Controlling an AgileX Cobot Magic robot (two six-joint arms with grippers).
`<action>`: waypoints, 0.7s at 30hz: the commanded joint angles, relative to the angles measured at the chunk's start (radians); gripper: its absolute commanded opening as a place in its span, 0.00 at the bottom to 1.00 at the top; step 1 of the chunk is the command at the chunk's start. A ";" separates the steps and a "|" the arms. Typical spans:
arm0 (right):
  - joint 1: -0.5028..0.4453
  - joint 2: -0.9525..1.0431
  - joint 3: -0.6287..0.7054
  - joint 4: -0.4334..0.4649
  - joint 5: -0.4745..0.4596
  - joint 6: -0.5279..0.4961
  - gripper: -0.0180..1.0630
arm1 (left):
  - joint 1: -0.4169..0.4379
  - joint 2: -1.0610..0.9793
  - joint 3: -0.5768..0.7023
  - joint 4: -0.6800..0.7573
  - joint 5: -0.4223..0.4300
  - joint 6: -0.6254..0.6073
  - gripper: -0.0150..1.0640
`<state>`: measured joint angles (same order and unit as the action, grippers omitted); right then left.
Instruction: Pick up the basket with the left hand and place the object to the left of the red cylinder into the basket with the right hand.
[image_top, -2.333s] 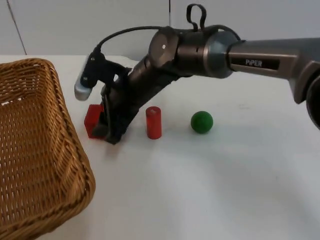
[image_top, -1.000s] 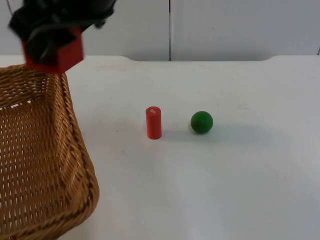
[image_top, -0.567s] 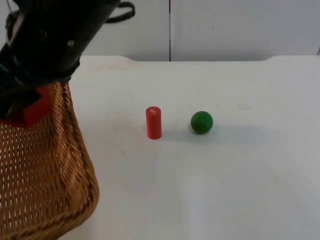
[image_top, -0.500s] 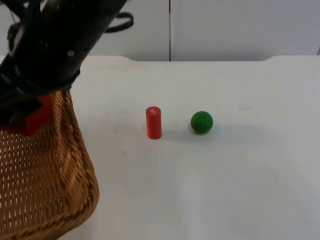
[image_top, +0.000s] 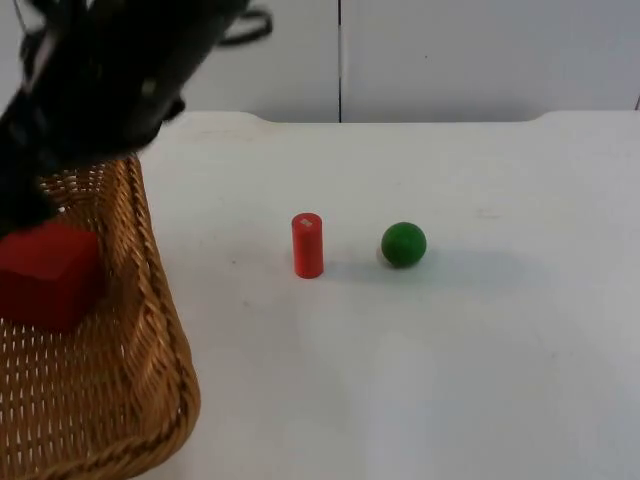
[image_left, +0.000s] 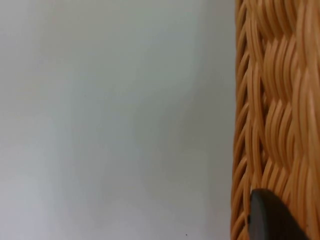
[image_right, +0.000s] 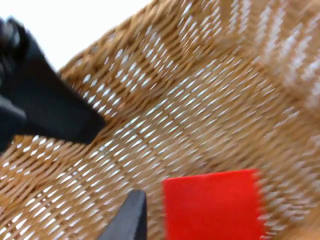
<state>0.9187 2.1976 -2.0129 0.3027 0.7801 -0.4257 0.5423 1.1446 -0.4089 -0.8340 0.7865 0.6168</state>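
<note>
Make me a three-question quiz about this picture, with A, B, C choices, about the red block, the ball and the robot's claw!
1. Where is the red block?
A. in the basket
B. beside the green ball
C. on top of the red cylinder

2. How many things stand on the white table outside the basket?
A. one
B. two
C. four

3. What is the right gripper doing?
A. squeezing the ball
B. open above the basket, block let go
C. resting on the table

Answers:
1 A, the block lies on the wicker floor.
2 B, only the cylinder and ball.
3 B, its fingers stand apart, clear of the block.
</note>
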 joint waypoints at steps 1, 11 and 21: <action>-0.024 -0.059 -0.003 -0.012 0.015 -0.001 0.95 | 0.006 -0.008 0.001 -0.045 0.009 0.006 0.01; -0.295 -0.297 0.212 -0.012 0.054 0.080 0.95 | 0.006 -0.008 0.001 -0.045 0.001 0.007 0.01; -0.515 -0.711 0.742 -0.011 -0.016 0.110 0.95 | 0.006 -0.008 0.001 -0.047 -0.006 0.007 0.01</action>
<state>0.4131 1.5305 -1.3046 0.2885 0.7764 -0.3156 0.5423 1.1446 -0.4089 -0.8379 0.7739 0.6207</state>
